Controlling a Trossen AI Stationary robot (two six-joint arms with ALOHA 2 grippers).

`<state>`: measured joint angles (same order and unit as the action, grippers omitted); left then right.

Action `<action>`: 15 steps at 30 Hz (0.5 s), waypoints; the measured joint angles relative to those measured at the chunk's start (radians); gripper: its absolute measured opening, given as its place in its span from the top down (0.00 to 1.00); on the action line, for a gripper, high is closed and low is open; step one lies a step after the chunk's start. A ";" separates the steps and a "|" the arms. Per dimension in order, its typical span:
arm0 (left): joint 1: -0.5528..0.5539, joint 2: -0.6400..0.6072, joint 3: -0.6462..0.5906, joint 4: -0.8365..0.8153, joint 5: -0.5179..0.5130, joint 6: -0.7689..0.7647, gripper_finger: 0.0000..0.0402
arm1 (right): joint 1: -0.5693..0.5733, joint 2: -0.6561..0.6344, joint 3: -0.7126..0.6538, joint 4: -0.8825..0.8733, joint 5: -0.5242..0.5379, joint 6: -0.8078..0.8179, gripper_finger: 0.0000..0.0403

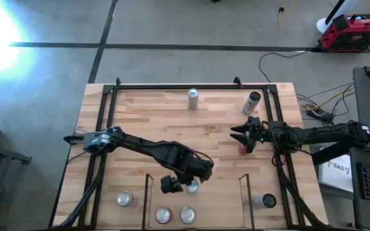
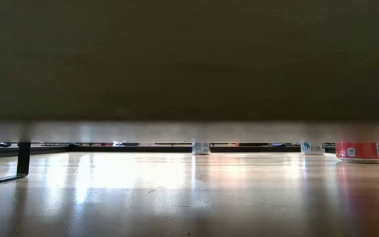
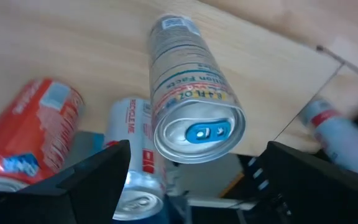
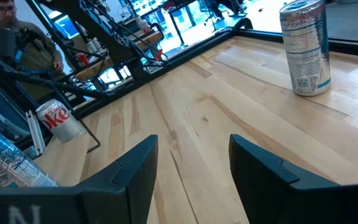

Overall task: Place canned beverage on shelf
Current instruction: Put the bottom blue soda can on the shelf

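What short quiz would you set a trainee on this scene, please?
1. True or false: the right gripper is holding a can.
2. In the high view, how many cans stand between the two side rails of the shelf? A: one. B: three. C: five.
3. Fill in the missing word: the left gripper has its fingers ___ on either side of the silver can with the blue tab.

Key: 1 false, its fingers are apart with only bare table between them; 2 B; 3 open.
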<state>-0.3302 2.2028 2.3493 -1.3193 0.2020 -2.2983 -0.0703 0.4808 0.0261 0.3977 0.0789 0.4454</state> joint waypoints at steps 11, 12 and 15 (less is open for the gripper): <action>0.000 0.002 -0.007 -0.016 0.000 -0.340 0.11 | 0.000 0.000 0.000 0.000 0.000 0.000 0.55; 0.000 0.002 -0.010 -0.017 0.000 -0.387 0.11 | 0.000 0.000 0.000 0.000 0.000 0.000 0.55; 0.001 0.003 -0.015 -0.021 -0.001 -0.485 0.11 | 0.000 0.000 0.000 0.000 0.000 0.000 0.55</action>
<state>-0.3290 2.2055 2.3342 -1.3399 0.2008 -2.7832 -0.0704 0.4810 0.0261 0.3977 0.0788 0.4454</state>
